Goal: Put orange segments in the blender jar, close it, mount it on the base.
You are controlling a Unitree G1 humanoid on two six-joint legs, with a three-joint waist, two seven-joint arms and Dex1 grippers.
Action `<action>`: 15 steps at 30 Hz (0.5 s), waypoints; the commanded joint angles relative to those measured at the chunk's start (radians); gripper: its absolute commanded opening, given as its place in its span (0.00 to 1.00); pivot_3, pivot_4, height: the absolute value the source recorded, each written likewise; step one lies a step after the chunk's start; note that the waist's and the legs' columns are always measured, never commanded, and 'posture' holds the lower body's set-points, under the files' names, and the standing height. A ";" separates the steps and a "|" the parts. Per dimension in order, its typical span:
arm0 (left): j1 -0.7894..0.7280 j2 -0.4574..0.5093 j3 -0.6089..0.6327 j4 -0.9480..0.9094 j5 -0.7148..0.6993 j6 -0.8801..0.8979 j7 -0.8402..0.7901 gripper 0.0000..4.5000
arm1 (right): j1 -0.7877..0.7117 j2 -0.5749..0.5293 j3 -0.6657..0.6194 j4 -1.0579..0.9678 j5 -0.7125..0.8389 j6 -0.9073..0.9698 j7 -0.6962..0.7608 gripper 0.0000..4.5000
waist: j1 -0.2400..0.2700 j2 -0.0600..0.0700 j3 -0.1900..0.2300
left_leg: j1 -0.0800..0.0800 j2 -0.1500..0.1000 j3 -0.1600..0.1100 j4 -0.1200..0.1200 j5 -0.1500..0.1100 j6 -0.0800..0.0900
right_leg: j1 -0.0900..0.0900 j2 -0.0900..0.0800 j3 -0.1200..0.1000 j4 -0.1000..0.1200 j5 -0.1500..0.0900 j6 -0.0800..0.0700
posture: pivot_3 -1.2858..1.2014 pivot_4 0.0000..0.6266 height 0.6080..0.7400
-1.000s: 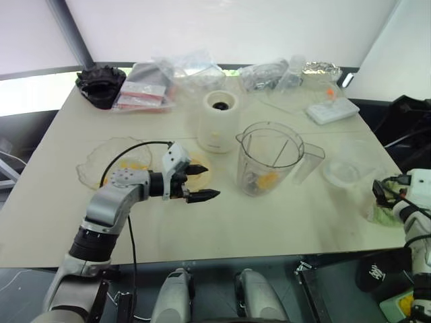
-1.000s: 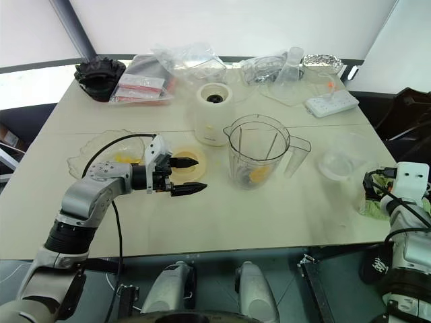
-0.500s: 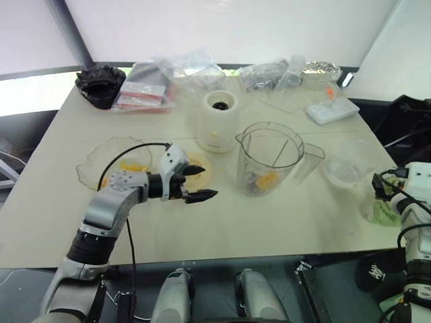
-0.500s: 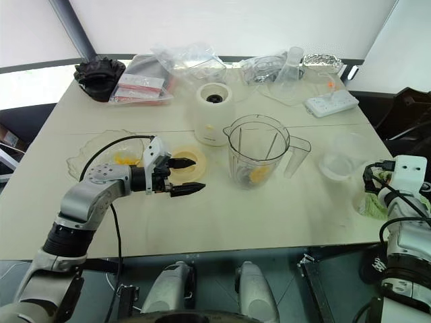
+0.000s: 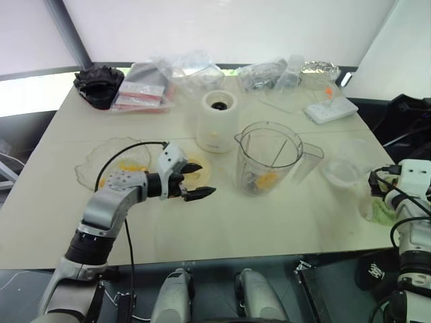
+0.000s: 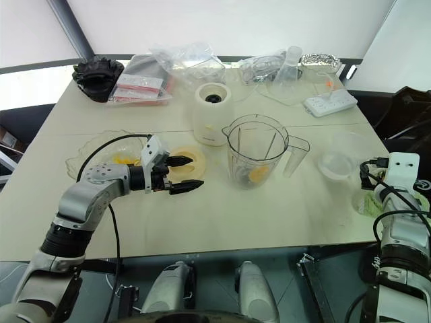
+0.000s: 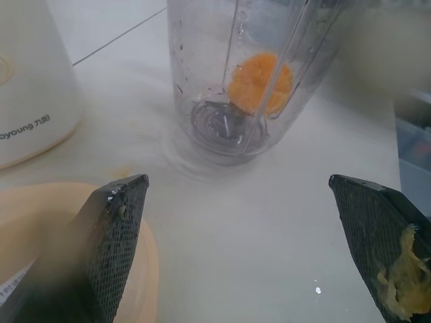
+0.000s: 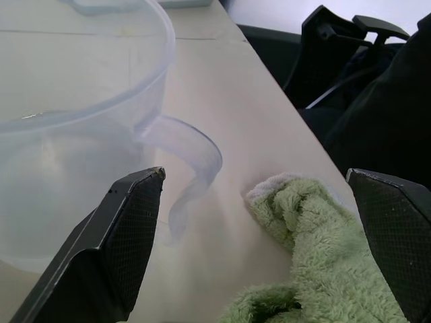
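Left gripper (image 6: 179, 173): wide open, empty bar a pulp smear on one finger (image 7: 394, 266). Right gripper (image 8: 269, 269): wide open, empty. Blender jar (image 6: 256, 151) just ahead of left gripper, orange segments (image 7: 260, 83) by blade. Probably light, stiff, slick; best gripped at handle. Base (image 6: 213, 113) beyond, left of jar.

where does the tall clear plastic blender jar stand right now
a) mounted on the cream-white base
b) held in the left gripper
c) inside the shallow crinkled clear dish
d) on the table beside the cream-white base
d: the tall clear plastic blender jar stands on the table, lidless with orange segments at its bottom, next to the cream-white base, whose dark top socket is uncovered.
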 commanded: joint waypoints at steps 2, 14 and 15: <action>-0.001 0.008 0.004 -0.045 -0.009 -0.024 0.009 0.99 | -0.053 -0.036 -0.013 0.060 -0.009 -0.051 -0.021 1.00 | -0.001 0.000 0.000 | 0.000 0.000 0.000 0.000 0.000 0.000 | 0.000 0.000 0.000 0.000 0.000 0.000 | 0.52 0.24 1.00; -0.002 0.022 -0.001 -0.046 -0.004 -0.034 0.017 0.99 | -0.143 -0.041 -0.019 0.212 0.006 -0.101 -0.059 1.00 | -0.001 0.000 0.000 | 0.000 0.000 0.000 -0.001 0.000 0.000 | 0.000 0.000 0.000 -0.001 0.000 0.000 | 0.52 0.24 1.00; -0.002 0.023 -0.002 -0.047 -0.003 -0.036 0.018 0.99 | -0.147 -0.041 -0.018 0.221 0.005 -0.107 -0.061 1.00 | -0.001 0.000 0.000 | 0.000 0.000 0.000 -0.001 0.000 0.000 | 0.000 0.000 0.000 -0.001 0.000 0.000 | 0.52 0.24 1.00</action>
